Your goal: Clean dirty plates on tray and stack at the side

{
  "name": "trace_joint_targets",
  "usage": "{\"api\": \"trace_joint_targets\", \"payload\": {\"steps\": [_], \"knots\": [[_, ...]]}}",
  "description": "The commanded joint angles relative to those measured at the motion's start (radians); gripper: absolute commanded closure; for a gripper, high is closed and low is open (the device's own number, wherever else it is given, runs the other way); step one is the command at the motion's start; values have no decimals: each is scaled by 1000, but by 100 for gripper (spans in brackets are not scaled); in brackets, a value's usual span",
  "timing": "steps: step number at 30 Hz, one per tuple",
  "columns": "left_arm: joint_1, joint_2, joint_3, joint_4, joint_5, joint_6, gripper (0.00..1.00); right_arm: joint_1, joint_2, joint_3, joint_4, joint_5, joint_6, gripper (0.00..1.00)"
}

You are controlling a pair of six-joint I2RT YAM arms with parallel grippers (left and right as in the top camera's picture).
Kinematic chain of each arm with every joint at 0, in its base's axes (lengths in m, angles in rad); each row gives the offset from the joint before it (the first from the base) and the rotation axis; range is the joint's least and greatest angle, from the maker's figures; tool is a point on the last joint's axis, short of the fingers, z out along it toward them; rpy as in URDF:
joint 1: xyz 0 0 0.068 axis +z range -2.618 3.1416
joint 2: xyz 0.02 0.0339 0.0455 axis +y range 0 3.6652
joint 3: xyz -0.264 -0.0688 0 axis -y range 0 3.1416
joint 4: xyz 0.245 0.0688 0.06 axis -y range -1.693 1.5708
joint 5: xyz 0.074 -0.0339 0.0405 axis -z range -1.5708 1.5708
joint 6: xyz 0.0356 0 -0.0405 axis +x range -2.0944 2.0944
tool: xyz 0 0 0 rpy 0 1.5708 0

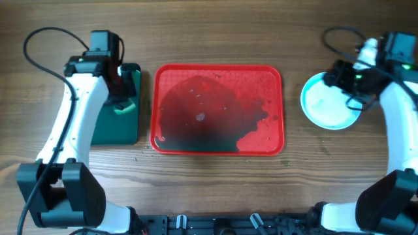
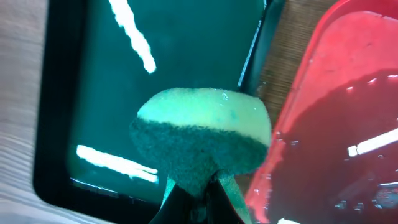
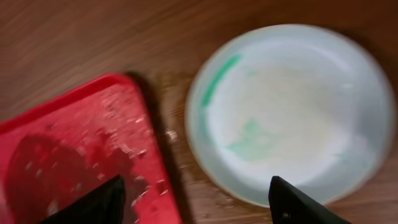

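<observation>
The red tray point(image 1: 261, 140) lies mid-table, wet and holding no plates; it also shows in the left wrist view point(image 2: 323, 74) and the right wrist view point(image 3: 74, 137). A pale turquoise plate point(image 1: 323, 104) lies on the table right of the tray, the top of a stack whose count I cannot tell. In the right wrist view the plate point(image 3: 292, 106) carries faint teal-green smears. My right gripper point(image 3: 199, 199) is open and empty above the plate's far edge, also seen overhead point(image 1: 343, 75). My left gripper point(image 2: 202, 199) is shut on a green sponge point(image 2: 202, 134) over the dark green tray point(image 2: 186, 43).
The dark green tray point(image 1: 121, 127) sits left of the red tray. Water drops speckle the wood point(image 1: 140, 156) near the red tray's front left corner. Cables run over both arms.
</observation>
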Motion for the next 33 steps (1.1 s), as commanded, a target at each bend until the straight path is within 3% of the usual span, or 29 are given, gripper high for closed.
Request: {"api": "trace_joint_targets", "payload": {"steps": [1,5,7,14,17,18,24,26,29,33], "knots": [[71,17,-60,138,8,151,96,134,-16,7,26,-29,-38,23],[123,79,-131,259,8,151,95,248,-16,7,40,27,-36,16],[132,124,-139,278,8,151,90,278,-15,7,40,27,-35,16],[132,148,-116,261,8,148,32,282,-16,8,32,26,-38,16],[126,77,-3,167,8,147,29,282,-17,18,16,26,-38,16],[121,48,36,139,8,147,0,282,-23,31,4,26,-38,15],[103,-116,90,124,8,148,0,282,-164,164,-97,19,-37,14],[103,-119,90,125,16,148,0,282,-223,195,-124,-6,-37,0],[103,-116,90,125,15,148,0,282,-381,202,-178,-16,-27,0],[103,-116,90,125,16,148,0,282,-521,202,-212,-15,210,0]]}}
